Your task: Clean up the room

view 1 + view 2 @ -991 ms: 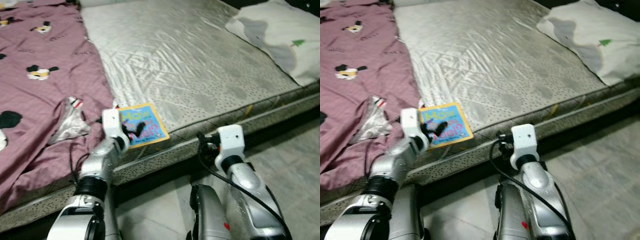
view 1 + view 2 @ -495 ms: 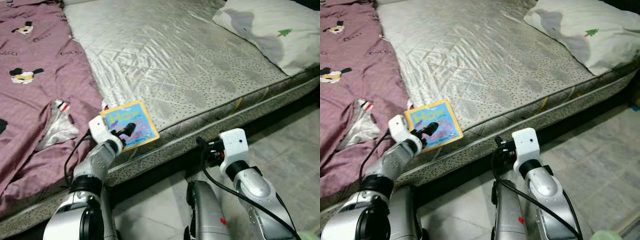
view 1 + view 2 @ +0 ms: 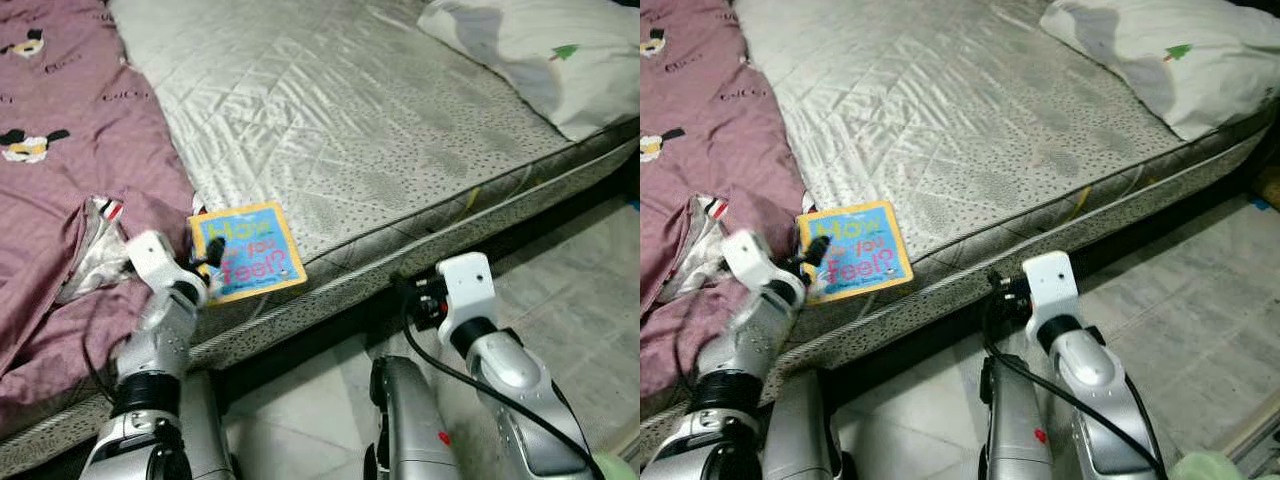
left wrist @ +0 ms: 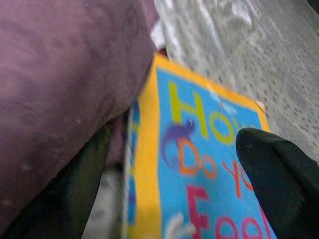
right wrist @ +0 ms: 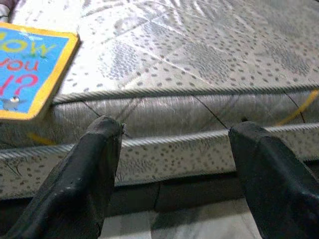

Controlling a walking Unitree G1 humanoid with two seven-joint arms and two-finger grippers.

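Observation:
A blue picture book [image 3: 247,252] with a yellow border lies flat near the mattress's front edge, right beside the purple blanket [image 3: 70,140]. My left gripper [image 3: 203,266] is at the book's left edge. In the left wrist view it is open [image 4: 164,199], with one black finger [image 4: 279,174] over the cover and the other down by the blanket. My right gripper [image 5: 179,199] is open and empty, held low in front of the mattress side [image 5: 189,124], to the right of the book [image 5: 30,64].
The bare silver mattress [image 3: 350,120] stretches back, with a white pillow [image 3: 540,50] at the far right. A white cloth with a red stripe [image 3: 95,250] sits in a fold of the blanket. Grey floor tiles [image 3: 580,290] run along the bed.
The view has shifted slightly right. My left arm has drawn back to the left: its finger lay across the middle of the cover and now sits at the book's left edge.

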